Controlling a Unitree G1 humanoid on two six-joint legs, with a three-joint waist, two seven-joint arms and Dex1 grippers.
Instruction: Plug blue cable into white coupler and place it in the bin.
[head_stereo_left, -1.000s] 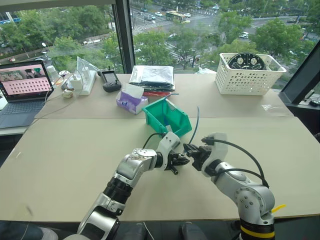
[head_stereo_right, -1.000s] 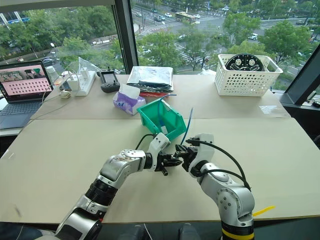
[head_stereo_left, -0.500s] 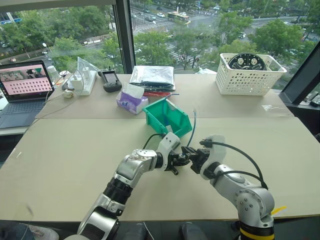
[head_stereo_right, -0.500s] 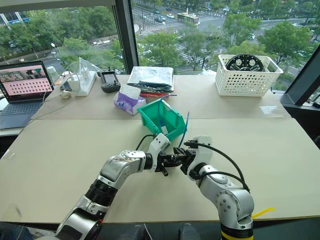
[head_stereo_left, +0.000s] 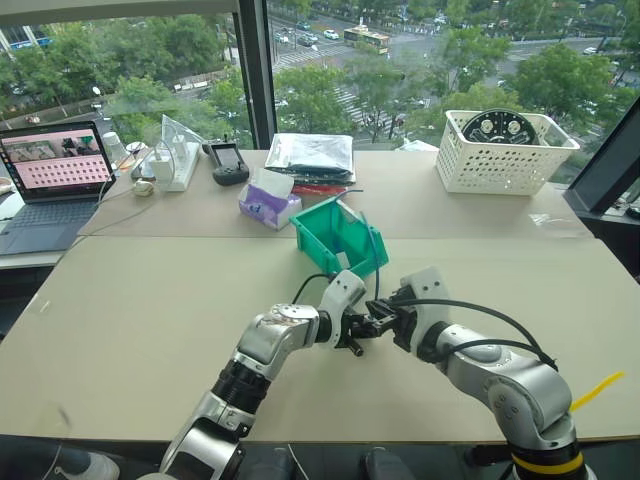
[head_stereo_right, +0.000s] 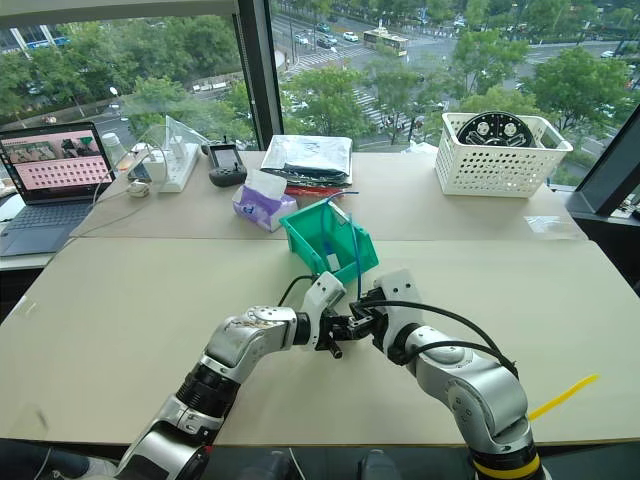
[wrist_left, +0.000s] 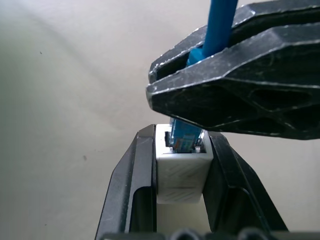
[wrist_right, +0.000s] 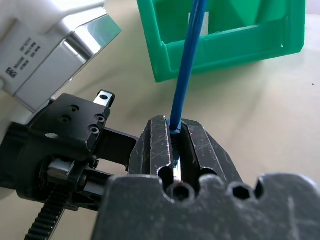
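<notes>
Right end effector (wrist_right: 176, 135) clamping blue cable (wrist_right: 187, 65), plug seemingly entering left-held white coupler (wrist_left: 180, 172), bare tabletop (head_stereo_left: 150, 320) around.

Table (head_stereo_left: 120, 330): beige, two joined tops. Far left: open laptop (head_stereo_left: 52, 175), screen lit. Beside it a white power strip (head_stereo_left: 180, 165) with plugged adapters, then a black handheld device (head_stereo_left: 229, 162). Purple tissue pack (head_stereo_left: 266, 205) near centre. Silver bag (head_stereo_left: 310, 153) by the window. White perforated basket (head_stereo_left: 505, 150) far right, holding a black round part (head_stereo_left: 503, 124).
</notes>
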